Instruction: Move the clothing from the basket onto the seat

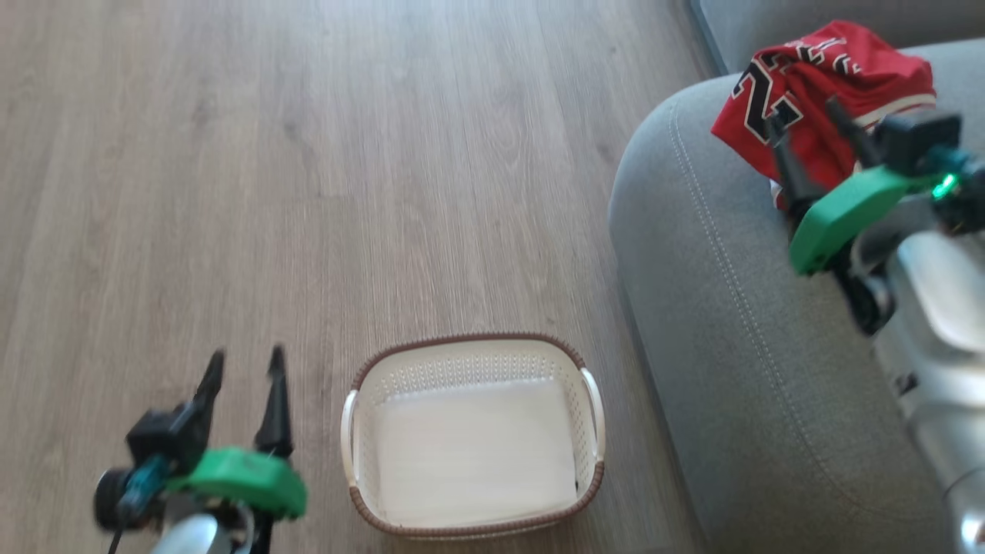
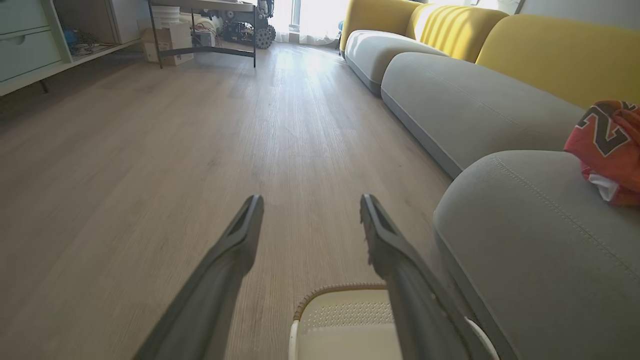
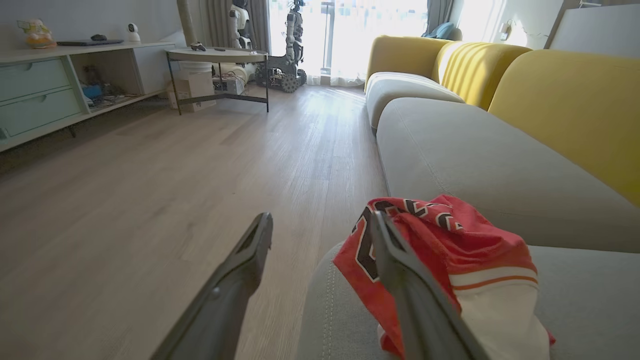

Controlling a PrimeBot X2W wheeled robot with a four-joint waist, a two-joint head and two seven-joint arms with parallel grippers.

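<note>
Right forearm: pale and silver, closest to the head camera, entering at 4 o'clock and reaching up over the seat toward 2 o'clock.
Right gripper: two dark fingers spread apart with nothing between them. In the right wrist view the gap shows floor and the seat's edge, and one finger passes in front of the clothing. I cannot tell whether that finger touches it.
Left gripper: at 7 o'clock in the head view, over the floor near the basket, fingers apart and holding nothing.
Clothing: a crumpled red heap with white trim and black numerals. It lies on the seat at 2 o'clock, near the cushion's rounded edge and just past the right fingertips.
Basket: upright on the floor at 6 o'clock, near the seat's side but apart from it. Its white bottom shows bare, with no red cloth in it.
Seat: grey cushion with pale double stitching, spanning 1 to 5 o'clock and bearing the heap at its far part.
Done: judging by the bare basket and the heap on the cushion, the transfer has yet to happen. The parted fingers suggest the cloth is not yet grasped.
Left: the heap still needs grasping and carrying into the basket. How many garments make up the heap cannot be told.
</note>
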